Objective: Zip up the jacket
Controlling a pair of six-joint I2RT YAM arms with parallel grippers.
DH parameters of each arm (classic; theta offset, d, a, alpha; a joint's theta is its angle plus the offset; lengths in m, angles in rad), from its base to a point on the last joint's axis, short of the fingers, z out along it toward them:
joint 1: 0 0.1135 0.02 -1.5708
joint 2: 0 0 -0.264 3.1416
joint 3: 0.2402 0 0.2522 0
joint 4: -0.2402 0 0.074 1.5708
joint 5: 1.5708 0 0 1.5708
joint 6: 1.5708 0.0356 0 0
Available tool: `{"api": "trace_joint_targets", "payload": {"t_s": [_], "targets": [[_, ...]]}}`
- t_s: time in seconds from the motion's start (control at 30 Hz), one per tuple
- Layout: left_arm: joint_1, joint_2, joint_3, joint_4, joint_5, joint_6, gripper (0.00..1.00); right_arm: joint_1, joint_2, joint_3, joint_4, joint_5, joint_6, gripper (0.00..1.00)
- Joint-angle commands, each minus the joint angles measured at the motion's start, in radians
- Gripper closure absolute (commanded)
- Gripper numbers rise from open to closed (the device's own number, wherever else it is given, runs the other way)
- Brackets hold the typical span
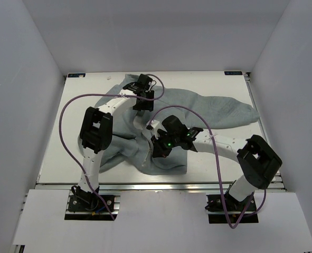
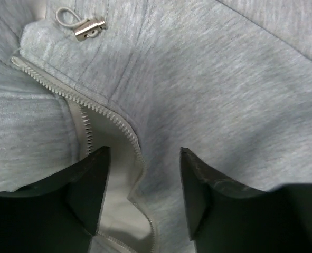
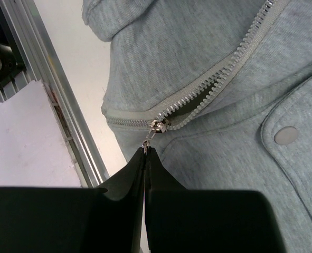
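Note:
The grey-green jacket [image 1: 198, 108] lies spread across the table. My right gripper [image 3: 145, 150] is shut on the zipper pull; the silver slider [image 3: 159, 126] sits just above the fingertips, near the hem, with closed teeth to its left and the two rows parting to the upper right. In the top view the right gripper [image 1: 161, 149] is over the jacket's near part. My left gripper [image 2: 144, 174] is open over the collar end, its fingers astride the open zipper teeth [image 2: 129, 132] and pale lining. In the top view the left gripper [image 1: 143, 100] is over the far part.
A drawstring toggle [image 2: 88, 29] lies by the collar. A snap button [image 3: 286, 135] sits on a pocket flap. The table's metal front rail [image 3: 60, 100] runs close beside the hem. A sleeve [image 1: 235, 113] reaches to the right. White walls enclose the table.

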Motion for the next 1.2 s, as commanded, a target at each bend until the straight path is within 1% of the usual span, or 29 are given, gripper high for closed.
{"api": "trace_joint_targets", "payload": {"t_s": [0.0,0.07,0.1,0.17,0.23,0.27,0.3,0.33,0.37,0.4,0.43,0.47,0.5,0.53,0.57,0.6,0.63,0.67,0.77,0.8,0.83,0.9,0.93,1.0,1.07,1.17], "targets": [[-0.015,-0.058,-0.014,0.022,-0.06,0.023,0.36,0.006,-0.034,-0.006,0.014,-0.002,-0.003,1.0],[-0.015,-0.065,-0.033,0.068,-0.05,0.026,0.48,0.006,-0.037,-0.006,0.014,0.0,-0.001,1.0],[-0.015,-0.062,-0.027,0.072,-0.034,0.03,0.7,0.006,-0.04,-0.006,0.014,0.004,-0.001,1.0],[-0.015,-0.044,-0.011,0.094,0.036,0.035,1.0,0.006,-0.043,-0.009,0.014,0.004,0.001,1.0],[-0.015,-0.042,0.009,0.143,0.099,0.052,1.0,0.006,-0.051,-0.012,0.014,0.0,-0.003,1.0],[-0.015,-0.05,0.012,0.17,0.18,0.059,1.0,0.006,-0.054,-0.013,0.012,-0.002,-0.006,1.0],[-0.015,-0.055,0.021,0.192,0.212,0.059,1.0,0.006,-0.057,-0.016,0.012,-0.005,-0.01,1.0],[-0.015,-0.061,0.024,0.241,0.248,0.061,1.0,0.006,-0.063,-0.019,0.008,-0.005,-0.013,1.0],[-0.015,-0.07,0.024,0.273,0.315,0.061,1.0,0.006,-0.066,-0.022,0.008,-0.005,-0.013,1.0],[-0.015,-0.085,0.02,0.328,0.341,0.05,1.0,0.006,-0.074,-0.027,0.008,-0.007,-0.013,1.0],[-0.015,-0.087,0.029,0.338,0.354,0.046,1.0,0.006,-0.077,-0.03,0.008,-0.005,-0.012,1.0],[-0.015,-0.081,0.053,0.32,0.337,0.029,1.0,0.006,-0.083,-0.032,0.008,-0.003,-0.012,1.0],[-0.015,-0.059,0.084,0.25,0.319,0.027,1.0,0.006,-0.092,-0.038,0.008,0.006,-0.01,1.0],[-0.015,-0.052,0.119,0.22,0.291,0.029,1.0,0.006,-0.097,-0.041,0.011,0.01,-0.009,1.0],[-0.015,-0.053,0.113,0.201,0.255,0.029,1.0,0.006,-0.1,-0.042,0.011,0.015,-0.006,1.0],[-0.015,-0.076,0.09,0.226,0.244,0.038,1.0,0.006,-0.1,-0.045,0.012,0.015,-0.006,1.0],[-0.015,-0.091,0.022,0.252,0.234,0.039,1.0,0.006,-0.1,-0.045,0.012,0.015,-0.006,1.0],[-0.015,-0.104,-0.003,0.279,0.237,0.041,1.0,0.006,-0.097,-0.045,0.012,0.012,-0.004,1.0],[-0.015,-0.116,-0.025,0.382,0.305,0.026,1.0,0.006,-0.092,-0.044,0.012,-0.01,-0.006,1.0],[-0.015,-0.116,-0.03,0.472,0.356,0.021,1.0,0.006,-0.094,-0.045,0.014,-0.013,-0.006,1.0],[-0.015,-0.099,-0.028,0.505,0.372,0.01,1.0,0.006,-0.092,-0.047,0.015,-0.014,-0.006,1.0],[-0.015,-0.046,0.07,0.513,0.412,-0.002,1.0,0.006,-0.094,-0.047,0.014,-0.016,-0.006,1.0],[-0.015,0.035,0.192,0.491,0.418,-0.005,1.0,0.006,-0.095,-0.047,0.014,-0.02,-0.007,1.0],[-0.015,0.121,0.312,0.4,0.429,-0.005,1.0,0.006,-0.097,-0.045,0.018,-0.03,-0.013,1.0],[-0.013,0.204,0.389,0.353,0.431,-0.02,1.0,0.006,-0.097,-0.039,0.018,-0.03,-0.016,1.0],[-0.013,0.205,0.322,0.376,0.437,-0.042,1.0,0.006,-0.092,-0.015,0.005,-0.014,-0.016,1.0]]}}
